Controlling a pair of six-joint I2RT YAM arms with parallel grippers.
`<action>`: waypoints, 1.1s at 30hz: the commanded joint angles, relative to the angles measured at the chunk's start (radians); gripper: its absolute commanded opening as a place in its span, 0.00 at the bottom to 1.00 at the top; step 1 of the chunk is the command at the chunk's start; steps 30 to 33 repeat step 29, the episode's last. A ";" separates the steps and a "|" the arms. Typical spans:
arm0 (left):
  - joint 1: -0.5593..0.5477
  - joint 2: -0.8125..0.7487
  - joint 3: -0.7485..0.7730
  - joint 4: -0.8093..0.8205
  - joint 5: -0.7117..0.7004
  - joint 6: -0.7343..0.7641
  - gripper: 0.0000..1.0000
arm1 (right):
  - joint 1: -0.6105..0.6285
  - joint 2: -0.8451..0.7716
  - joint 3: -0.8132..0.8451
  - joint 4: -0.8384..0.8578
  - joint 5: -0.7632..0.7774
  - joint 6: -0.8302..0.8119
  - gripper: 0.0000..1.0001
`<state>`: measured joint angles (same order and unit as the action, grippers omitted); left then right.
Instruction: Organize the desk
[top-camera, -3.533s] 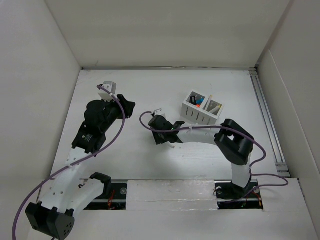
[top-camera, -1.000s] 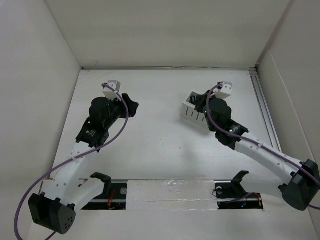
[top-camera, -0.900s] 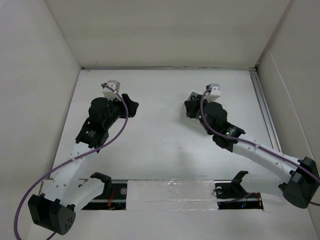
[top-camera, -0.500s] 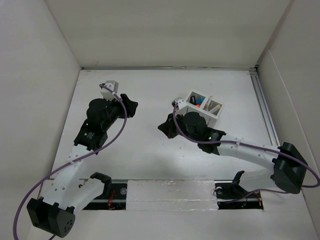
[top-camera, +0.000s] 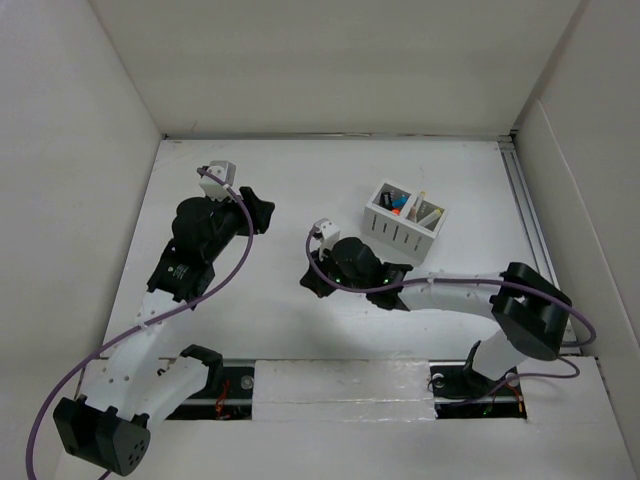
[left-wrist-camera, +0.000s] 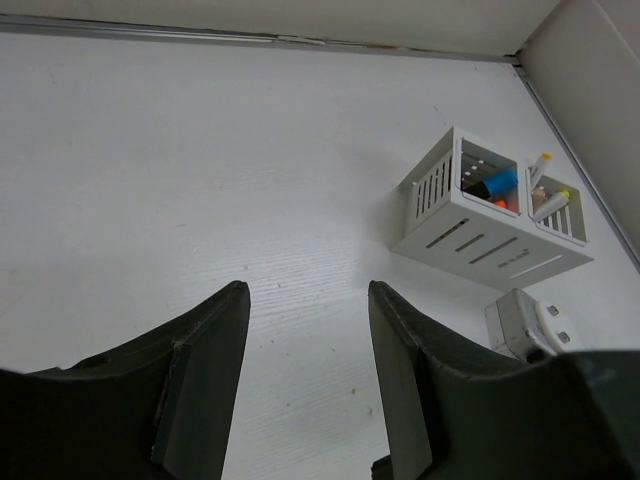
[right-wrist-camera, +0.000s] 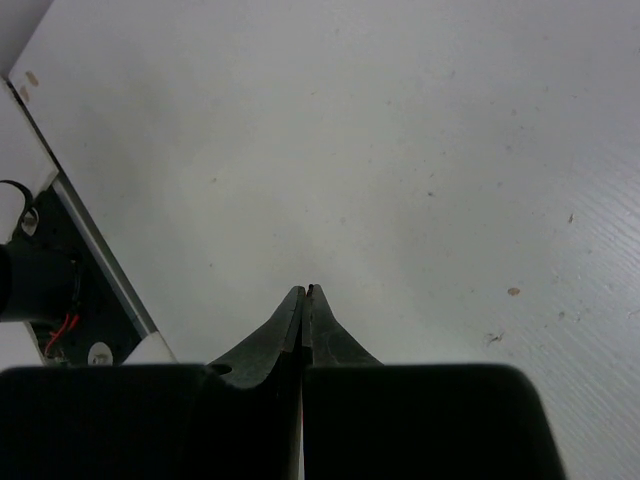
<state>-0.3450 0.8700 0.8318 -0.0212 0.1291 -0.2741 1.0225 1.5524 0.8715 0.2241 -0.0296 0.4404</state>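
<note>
White walls (top-camera: 330, 60) box in the whole workspace, and the desk (top-camera: 330, 170) fills the floor of it, spreading out bare and matte under both my arms. The only thing I see sitting on it is the little slotted organizer box (top-camera: 405, 222), toward the far right. A blue piece (left-wrist-camera: 497, 182) and a couple of pens (left-wrist-camera: 548, 200) poke out of its two compartments.

My left gripper (left-wrist-camera: 307, 295) hangs over the left-middle of the desk, jaws apart, nothing between them. My right gripper (right-wrist-camera: 303, 292) is over the middle, near the box but not touching it, with its fingers pressed flat together and holding nothing.

My read is that the sorting looks pretty much done, since I can't spot a loose item on the surface in any view. I'd guess this is the wrap-up step. The next move probably calls for pulling both arms toward their bases without clipping the box. One last scan for strays hidden under my own arms might be worth it too.
</note>
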 joint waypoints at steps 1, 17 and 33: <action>-0.002 -0.011 0.023 0.046 -0.002 0.016 0.47 | 0.010 0.015 0.063 0.044 -0.001 -0.015 0.00; -0.002 -0.028 0.020 0.047 0.026 0.021 0.47 | 0.010 0.126 0.135 0.020 -0.009 -0.029 0.00; -0.002 -0.020 0.013 0.052 0.024 0.023 0.46 | 0.010 0.100 0.135 0.018 0.060 -0.052 0.00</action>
